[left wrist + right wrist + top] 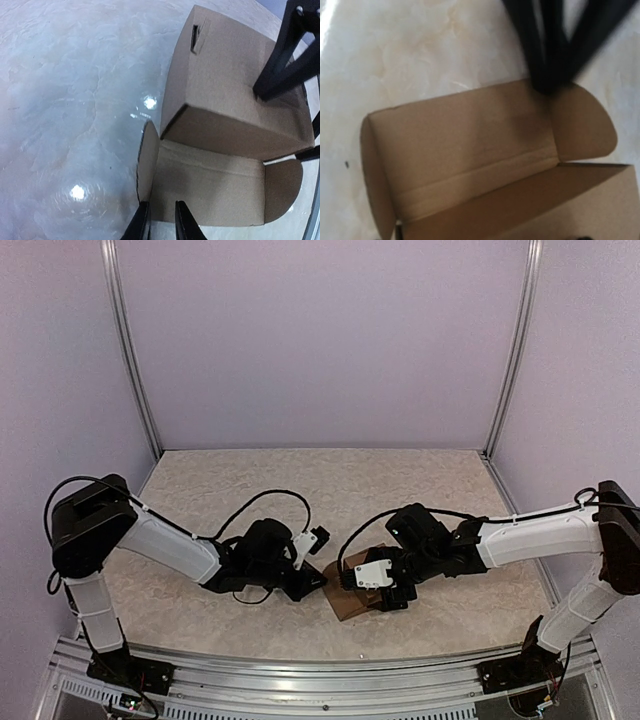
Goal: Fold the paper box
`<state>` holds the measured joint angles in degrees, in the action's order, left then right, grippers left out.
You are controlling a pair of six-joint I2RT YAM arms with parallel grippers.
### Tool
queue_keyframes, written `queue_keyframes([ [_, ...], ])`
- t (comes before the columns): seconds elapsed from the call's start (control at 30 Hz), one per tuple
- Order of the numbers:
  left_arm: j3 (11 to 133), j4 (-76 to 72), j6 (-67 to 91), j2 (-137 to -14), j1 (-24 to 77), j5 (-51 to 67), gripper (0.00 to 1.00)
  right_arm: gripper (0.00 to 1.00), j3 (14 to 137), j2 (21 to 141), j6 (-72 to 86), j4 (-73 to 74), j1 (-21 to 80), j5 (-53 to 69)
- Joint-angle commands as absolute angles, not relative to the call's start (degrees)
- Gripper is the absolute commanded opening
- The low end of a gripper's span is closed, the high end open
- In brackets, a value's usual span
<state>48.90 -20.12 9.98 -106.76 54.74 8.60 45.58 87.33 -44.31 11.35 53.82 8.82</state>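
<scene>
Paper box [352, 606] half hidden under arms – left gripper [162, 220] narrow on its lid edge – right gripper [352, 584] cut off, grip unclear

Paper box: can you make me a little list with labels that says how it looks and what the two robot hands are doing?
box: brown paper box, partly folded, on the table
lid: flap open, not tucked in
tabs: a rounded tab at one end of the flap, another at the other
left gripper: fingers close together at the flap's edge; grip unclear
right gripper: tips at the box's top panel
</scene>
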Motion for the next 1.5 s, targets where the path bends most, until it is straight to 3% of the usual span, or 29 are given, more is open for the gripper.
queue_keyframes([
  [0.0,40.0,-27.7,9.0,-102.6,55.1,7.8,0.19,0.82,43.8,89.7,-43.8,19.1,53.9,11.3],
  [0.23,38.9,-34.8,5.4,-104.3,54.1,11.1,0.24,0.82,43.8,89.7,-43.8,19.1,53.9,11.4],
  [0.9,41.8,-40.6,5.4,-111.9,51.9,15.1,0.2,0.82,43.8,89.7,-43.5,19.8,53.9,11.5],
  [1.47,44.0,-42.1,5.7,-114.4,51.3,17.2,0.0,0.82,43.8,89.9,-43.7,20.3,53.9,12.4],
])
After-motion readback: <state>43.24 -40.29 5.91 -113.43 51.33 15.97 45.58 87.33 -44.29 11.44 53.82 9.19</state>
